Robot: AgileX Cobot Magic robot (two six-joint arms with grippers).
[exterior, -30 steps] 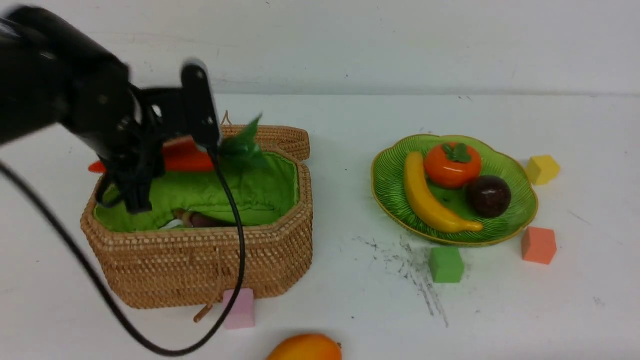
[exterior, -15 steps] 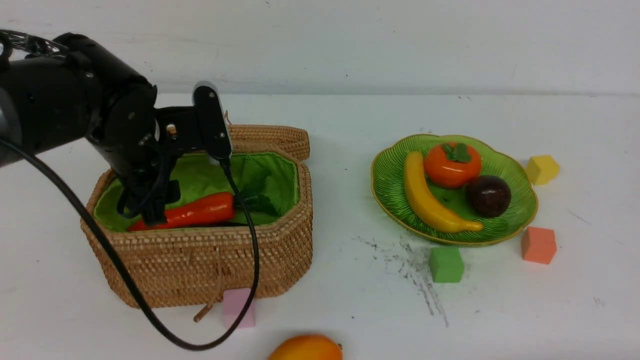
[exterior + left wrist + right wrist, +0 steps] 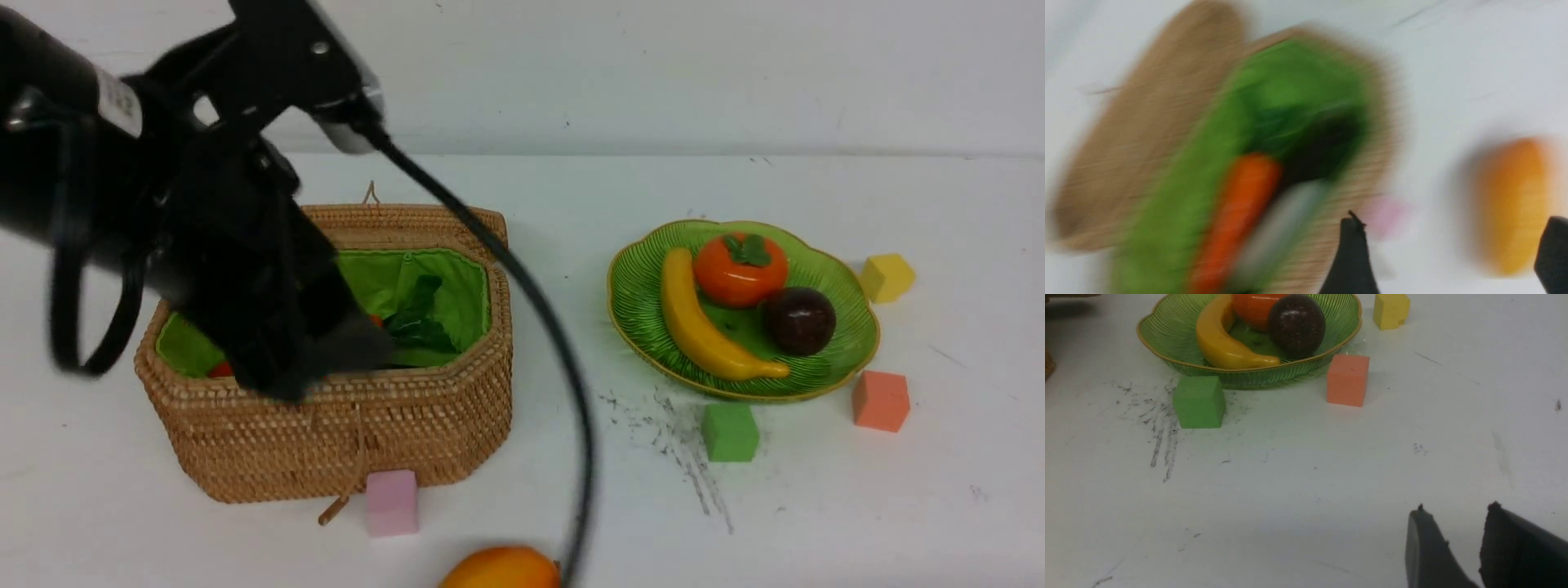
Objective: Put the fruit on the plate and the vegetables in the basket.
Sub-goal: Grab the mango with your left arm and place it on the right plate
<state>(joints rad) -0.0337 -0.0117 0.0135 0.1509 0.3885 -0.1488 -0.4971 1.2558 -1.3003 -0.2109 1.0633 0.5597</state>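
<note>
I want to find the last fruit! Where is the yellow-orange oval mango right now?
In the front view, the yellow-orange oval mango lies on the white table at the near edge, just right of the pink foam cube that sits in front of the woven rattan basket.

Basket (image 3: 343, 425) left w/ carrot (image 3: 1237, 212) in it, plate (image 3: 637, 302) right, mango (image 3: 500, 570) in front

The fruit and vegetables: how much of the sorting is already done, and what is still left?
Done: banana, persimmon and mangosteen lie on the plate; the carrot lies in the basket, on something white and something dark, too blurred to name. In hand: nothing; the left gripper is open and empty, and so is the right gripper. Left: the mango on the table.
</note>
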